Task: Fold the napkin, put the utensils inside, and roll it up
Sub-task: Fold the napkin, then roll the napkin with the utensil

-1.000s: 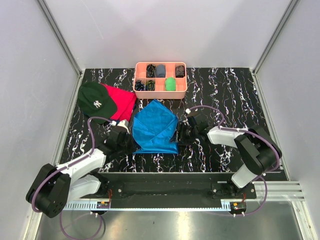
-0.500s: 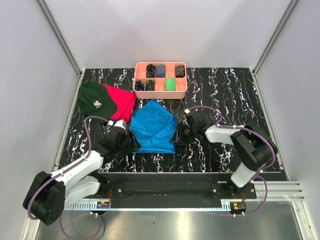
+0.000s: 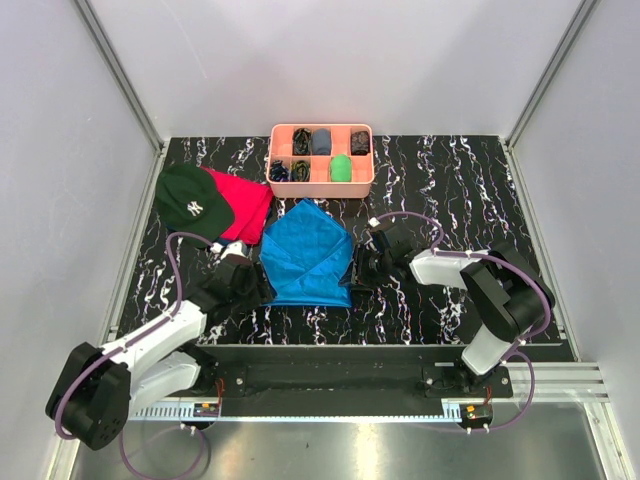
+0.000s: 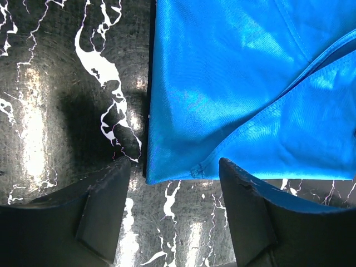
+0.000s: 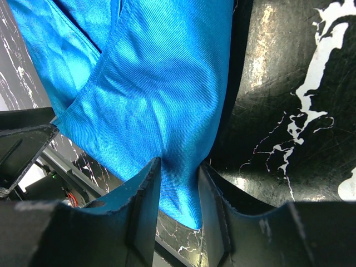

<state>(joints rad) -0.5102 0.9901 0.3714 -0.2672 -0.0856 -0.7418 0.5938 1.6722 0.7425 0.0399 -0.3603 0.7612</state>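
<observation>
Right tool (image 5: 178, 173) pinches napkin (image 5: 156, 94) edge, unseen from overhead.

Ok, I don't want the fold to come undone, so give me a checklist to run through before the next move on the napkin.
1. Right claw gripping the napkin edge: ok, the cloth is pinched between its fingers.
2. Left claw released: ok, the jaws stand apart and the napkin's corner lies loose between them.
3. Napkin folded: ok, its flaps overlap across the middle.
4. Utensils within reach: cannot tell, none show on the table.
5. Cap clear of the napkin: ok, it lies apart on the left.
</observation>
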